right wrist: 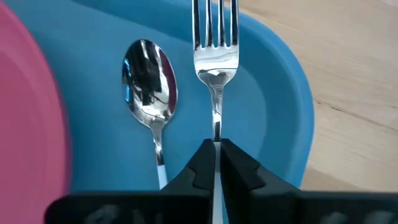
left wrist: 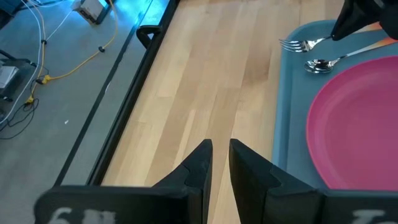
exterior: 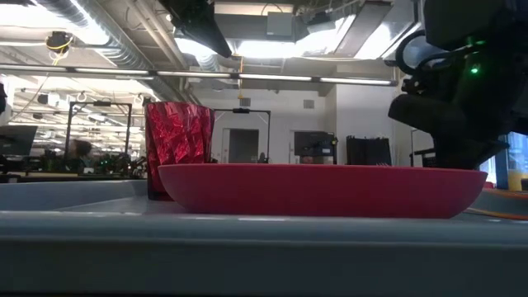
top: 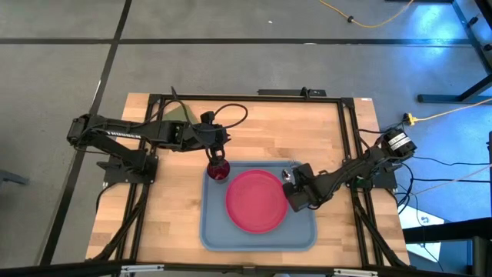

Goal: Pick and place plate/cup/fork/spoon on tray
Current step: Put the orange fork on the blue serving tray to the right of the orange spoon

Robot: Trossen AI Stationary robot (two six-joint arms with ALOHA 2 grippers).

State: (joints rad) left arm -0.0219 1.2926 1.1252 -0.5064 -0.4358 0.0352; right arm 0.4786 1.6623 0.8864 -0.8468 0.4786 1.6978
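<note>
a large light blue rectangular plastic tray with a raised rim is seen on the near middle part of the wooden table. a large round pink-red plastic plate is placed in the middle of the tray. a small dark red cup is standing upright in the far left corner of the tray, just beside the plate. at the right side of the plate, on the tray floor, a small silver metal spoon and a small silver metal fork are laid side by side, the fork nearer to the tray's rim. the right gripper is lowered at the right part of the tray, and its jaws are closed on the thin neck of the fork. the left gripper is held above the cup at the far left corner of the tray; its jaws are almost closed, with only a narrow gap between them, and nothing is held in them.
</note>
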